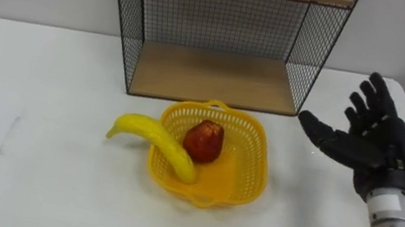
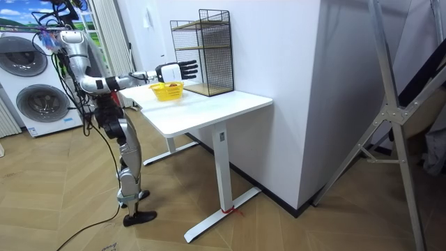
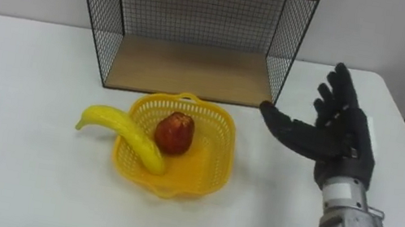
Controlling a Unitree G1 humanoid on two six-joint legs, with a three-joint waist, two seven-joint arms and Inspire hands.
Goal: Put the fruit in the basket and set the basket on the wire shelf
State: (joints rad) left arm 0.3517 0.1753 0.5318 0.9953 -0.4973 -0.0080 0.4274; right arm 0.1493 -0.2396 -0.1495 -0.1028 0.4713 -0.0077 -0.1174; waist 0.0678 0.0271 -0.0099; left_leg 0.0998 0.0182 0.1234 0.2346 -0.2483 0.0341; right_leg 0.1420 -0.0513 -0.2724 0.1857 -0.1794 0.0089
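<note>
I judge the task about half done. The red apple point(image 1: 204, 141) sits inside the yellow basket point(image 1: 262, 152), a little left of its middle. The banana point(image 1: 151, 135) is only partly in: its right end lies in the basket's near-left part, its body crosses the left rim, and its other end sticks out to the left over the white table point(image 1: 47, 104). I would not count the fruit step as finished until the banana is fully inside.

The basket stands on the table, just in front of the wire shelf point(image 1: 208, 77) and apart from it. The shelf's lower wooden board is bare, so setting the basket there is not yet done. An upper board shows at the top edge, and I cannot see what lies on it.

My right hand point(image 1: 374, 146) hovers to the right of the basket, near it but not touching. Its fingers are spread and straight, the palm is turned toward the basket, and it holds nothing. In the room view the robot stands at the table's end on the room view's left, with this arm reaching out over the tabletop.

As I read it, what is left is to push the banana in, grip the basket and lift it onto the lower board.
</note>
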